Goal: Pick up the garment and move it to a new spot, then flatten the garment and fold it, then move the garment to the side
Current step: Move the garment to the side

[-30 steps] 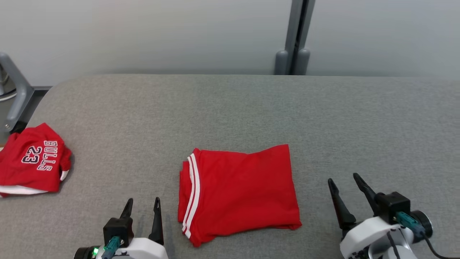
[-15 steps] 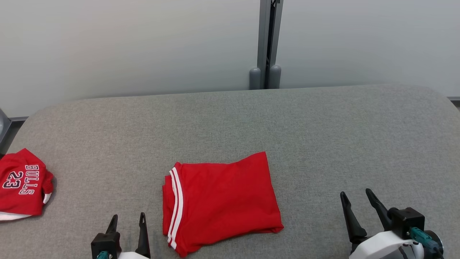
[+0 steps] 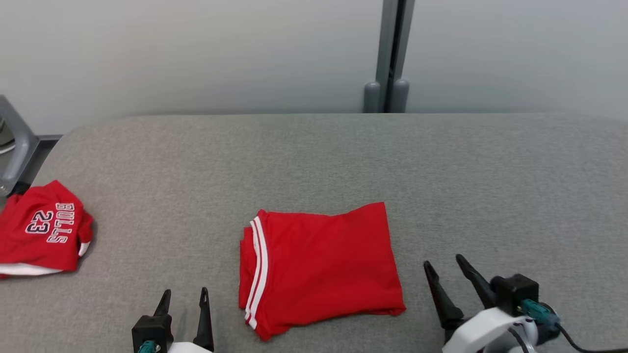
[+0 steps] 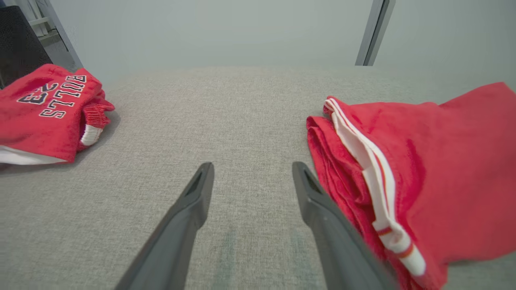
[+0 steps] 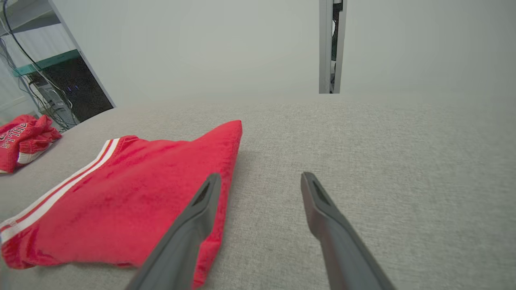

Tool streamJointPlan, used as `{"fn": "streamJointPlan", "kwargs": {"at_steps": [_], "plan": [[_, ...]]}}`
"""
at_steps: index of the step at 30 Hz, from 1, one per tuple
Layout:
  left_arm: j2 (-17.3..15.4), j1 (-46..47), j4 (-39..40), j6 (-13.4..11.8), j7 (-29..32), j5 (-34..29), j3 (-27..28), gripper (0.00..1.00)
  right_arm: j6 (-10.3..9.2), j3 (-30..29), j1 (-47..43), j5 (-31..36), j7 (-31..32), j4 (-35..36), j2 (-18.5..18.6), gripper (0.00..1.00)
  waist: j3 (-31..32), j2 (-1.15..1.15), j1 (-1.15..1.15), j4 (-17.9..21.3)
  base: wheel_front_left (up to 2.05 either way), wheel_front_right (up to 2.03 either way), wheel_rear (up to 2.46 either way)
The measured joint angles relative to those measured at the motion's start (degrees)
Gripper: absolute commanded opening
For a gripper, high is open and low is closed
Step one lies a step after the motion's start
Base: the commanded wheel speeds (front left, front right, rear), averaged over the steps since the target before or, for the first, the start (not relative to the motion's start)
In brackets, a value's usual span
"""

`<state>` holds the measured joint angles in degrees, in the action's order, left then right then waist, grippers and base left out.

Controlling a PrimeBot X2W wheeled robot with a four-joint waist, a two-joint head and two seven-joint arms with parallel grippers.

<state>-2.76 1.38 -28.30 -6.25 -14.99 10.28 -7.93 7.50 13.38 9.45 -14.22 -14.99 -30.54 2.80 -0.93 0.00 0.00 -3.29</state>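
Likely soft and limp, the folded red garment (image 3: 319, 267) wants pinching through all layers at its side edges by the spread left hand (image 3: 186, 290) and right hand (image 3: 442, 260).

Got a crumpled red Bulls 23 garment (image 3: 41, 233) at the left edge of the grey fabric table (image 3: 314, 157). Grey post (image 3: 390, 49) against the pale wall (image 3: 196, 49) behind, metal frame (image 3: 17, 142) off the left corner.
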Motion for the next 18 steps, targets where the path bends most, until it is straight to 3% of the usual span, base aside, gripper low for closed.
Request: {"fn": "streamJointPlan", "kwargs": {"at_steps": [18], "plan": [[-0.03,5.17,1.46,1.05,0.0,1.74,-2.49,1.0,-0.01,11.58,14.78,-21.24,-0.04,-17.89,-0.11,1.0,-7.95,0.0,0.0,-7.61,0.0,0.0,0.0]]}}
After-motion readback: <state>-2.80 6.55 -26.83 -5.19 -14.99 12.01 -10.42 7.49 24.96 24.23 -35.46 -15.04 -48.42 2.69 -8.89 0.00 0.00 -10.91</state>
